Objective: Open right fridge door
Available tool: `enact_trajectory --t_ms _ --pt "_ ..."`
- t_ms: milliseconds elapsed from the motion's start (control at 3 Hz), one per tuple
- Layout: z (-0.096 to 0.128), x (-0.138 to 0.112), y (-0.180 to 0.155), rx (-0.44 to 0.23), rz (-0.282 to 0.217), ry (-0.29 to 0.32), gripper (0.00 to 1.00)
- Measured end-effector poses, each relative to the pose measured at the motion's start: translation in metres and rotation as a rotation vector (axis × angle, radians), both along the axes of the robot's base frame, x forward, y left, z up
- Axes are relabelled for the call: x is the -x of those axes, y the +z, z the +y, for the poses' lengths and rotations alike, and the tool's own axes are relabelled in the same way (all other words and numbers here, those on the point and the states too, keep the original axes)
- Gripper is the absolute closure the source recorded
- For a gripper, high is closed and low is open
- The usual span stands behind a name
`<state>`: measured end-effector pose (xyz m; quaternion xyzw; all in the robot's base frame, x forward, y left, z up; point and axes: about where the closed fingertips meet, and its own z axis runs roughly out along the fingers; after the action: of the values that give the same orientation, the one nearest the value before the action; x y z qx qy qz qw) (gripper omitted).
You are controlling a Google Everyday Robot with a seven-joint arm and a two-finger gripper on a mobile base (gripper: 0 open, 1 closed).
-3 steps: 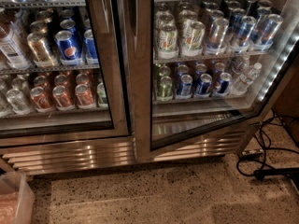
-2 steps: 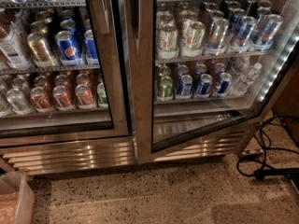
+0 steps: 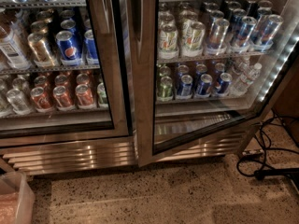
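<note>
My gripper is outside the view, so I cannot tell where it is or in what state it is. The right fridge door (image 3: 144,106) fills the middle and the right of the view, and it stands partly open. Its free edge, the wide steel frame on the left, stands out toward the camera. Its bottom edge runs on a diagonal, from low near the middle up to the right side, where the hinges must be. Just beside the free edge is the left door (image 3: 119,78), which is shut, with blue Pepsi cans (image 3: 69,45) behind its glass. The two steel frames are very close together at the top of the view. Under the doors runs a steel grille (image 3: 70,155). In front of it the speckled floor (image 3: 140,195) gives open room for moving. At the right, black cables (image 3: 266,157) lie on the floor near the door's hinge side. At the lower left corner is a pale plastic bin (image 3: 16,199), well apart from the open door.
</note>
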<state>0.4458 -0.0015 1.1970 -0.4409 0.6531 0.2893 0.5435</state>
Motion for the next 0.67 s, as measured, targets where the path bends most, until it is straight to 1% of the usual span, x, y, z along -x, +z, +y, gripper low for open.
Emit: enact_trajectory --t_ms 333,667 --pt "0.000 0.028 0.009 0.013 -0.002 -0.021 0.00" --pt "0.003 0.035 0.019 0.045 -0.020 -0.015 0.00"
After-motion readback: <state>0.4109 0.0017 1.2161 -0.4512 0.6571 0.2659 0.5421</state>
